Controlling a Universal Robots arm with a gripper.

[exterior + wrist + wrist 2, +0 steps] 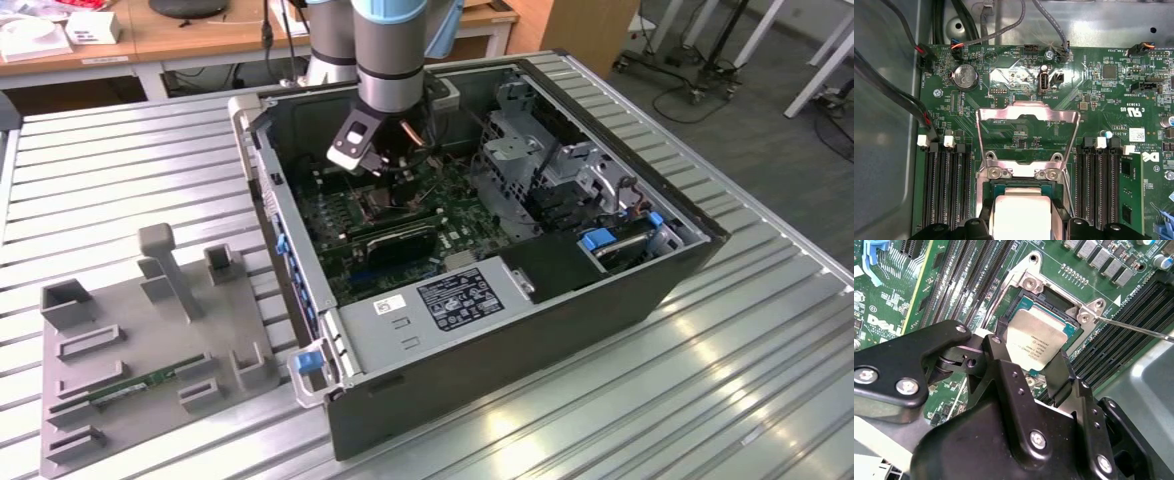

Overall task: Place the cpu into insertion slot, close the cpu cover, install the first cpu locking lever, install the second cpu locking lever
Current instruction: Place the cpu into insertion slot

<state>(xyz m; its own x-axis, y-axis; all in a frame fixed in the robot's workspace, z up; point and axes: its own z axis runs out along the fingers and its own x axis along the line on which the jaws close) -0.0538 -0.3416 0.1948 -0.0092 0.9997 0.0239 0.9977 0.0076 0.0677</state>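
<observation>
Gripper: pinching the cpu by 2 opposite edges.
Where: cpu is right over the slot; can't tell if it's seated.
Cover: flipped back open, clear of the slot.
Doing it well: I'd say hold it level, match the corners, go straight down, no sideways shove.
Pointing: flat, metal top up. It's square, so no real long axis; edges roughly parallel to the slot's.

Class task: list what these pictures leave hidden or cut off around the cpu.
1. Second wrist view: the gripper covers part of the cpu, so its seating in the slot is unclear.
2. First wrist view: the frame edge cuts off the cpu.
3. Exterior view: the gripper hides the slot.
</observation>
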